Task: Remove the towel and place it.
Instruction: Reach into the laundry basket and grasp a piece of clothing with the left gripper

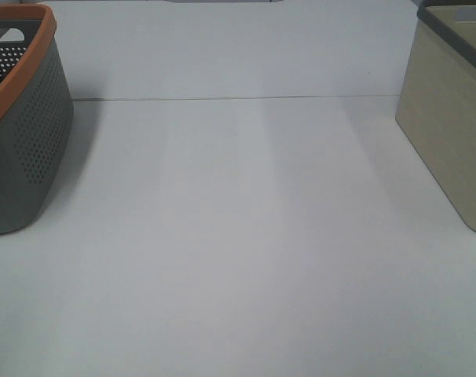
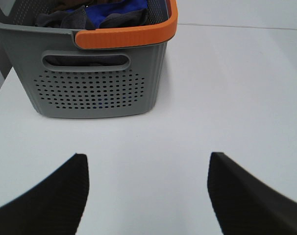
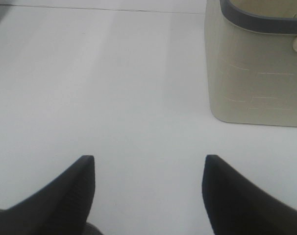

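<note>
Altogether: several towels (image 2: 58, 19), one grey basket (image 2: 97, 93), one beige basket (image 3: 256, 73).

No text, brand, number or sign can be read in any of the views. The grey basket (image 1: 34, 157) at the upper left of the high frame has only a handle slot and rows of small round holes on its wall. The towels (image 2: 58, 19) inside it show no tag that can be read. The beige basket (image 1: 450, 133) at the upper right has some thin faint lines on its wall, and these are not letters.
</note>
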`<action>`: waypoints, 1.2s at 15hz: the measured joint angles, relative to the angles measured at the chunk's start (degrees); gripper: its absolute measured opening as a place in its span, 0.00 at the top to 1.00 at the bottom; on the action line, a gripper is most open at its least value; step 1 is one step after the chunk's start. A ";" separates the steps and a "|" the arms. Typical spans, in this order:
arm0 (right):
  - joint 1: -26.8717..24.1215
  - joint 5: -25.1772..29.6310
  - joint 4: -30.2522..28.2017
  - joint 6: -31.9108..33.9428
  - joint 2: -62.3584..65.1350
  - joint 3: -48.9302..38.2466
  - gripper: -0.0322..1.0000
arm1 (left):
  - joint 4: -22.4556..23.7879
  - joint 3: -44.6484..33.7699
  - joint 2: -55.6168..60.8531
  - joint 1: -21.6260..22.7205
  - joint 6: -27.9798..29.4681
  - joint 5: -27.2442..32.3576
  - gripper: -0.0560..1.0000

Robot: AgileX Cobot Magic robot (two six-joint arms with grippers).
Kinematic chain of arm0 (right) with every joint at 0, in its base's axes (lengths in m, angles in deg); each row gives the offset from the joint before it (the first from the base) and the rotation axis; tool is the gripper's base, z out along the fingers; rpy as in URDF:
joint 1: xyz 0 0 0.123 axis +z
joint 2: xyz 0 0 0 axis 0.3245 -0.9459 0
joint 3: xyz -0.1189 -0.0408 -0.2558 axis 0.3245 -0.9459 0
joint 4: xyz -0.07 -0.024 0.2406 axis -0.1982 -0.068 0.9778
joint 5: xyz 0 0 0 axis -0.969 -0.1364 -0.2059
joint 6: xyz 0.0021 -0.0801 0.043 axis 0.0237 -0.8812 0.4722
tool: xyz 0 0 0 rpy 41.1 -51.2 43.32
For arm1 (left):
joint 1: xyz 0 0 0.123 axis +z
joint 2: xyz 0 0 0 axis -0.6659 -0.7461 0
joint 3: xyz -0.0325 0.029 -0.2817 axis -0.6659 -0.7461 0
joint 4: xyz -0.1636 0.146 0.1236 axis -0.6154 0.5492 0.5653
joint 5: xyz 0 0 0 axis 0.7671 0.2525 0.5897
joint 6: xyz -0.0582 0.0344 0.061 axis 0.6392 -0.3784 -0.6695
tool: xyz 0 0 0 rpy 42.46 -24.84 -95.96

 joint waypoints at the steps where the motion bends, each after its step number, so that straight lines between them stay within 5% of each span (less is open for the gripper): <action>1: 0.00 0.00 0.00 0.00 0.00 0.00 0.35 | 0.00 0.00 0.00 0.00 0.00 0.00 0.33; 18: 0.00 0.00 0.00 0.06 0.00 0.00 0.35 | 0.00 0.00 0.00 0.00 0.00 0.00 0.33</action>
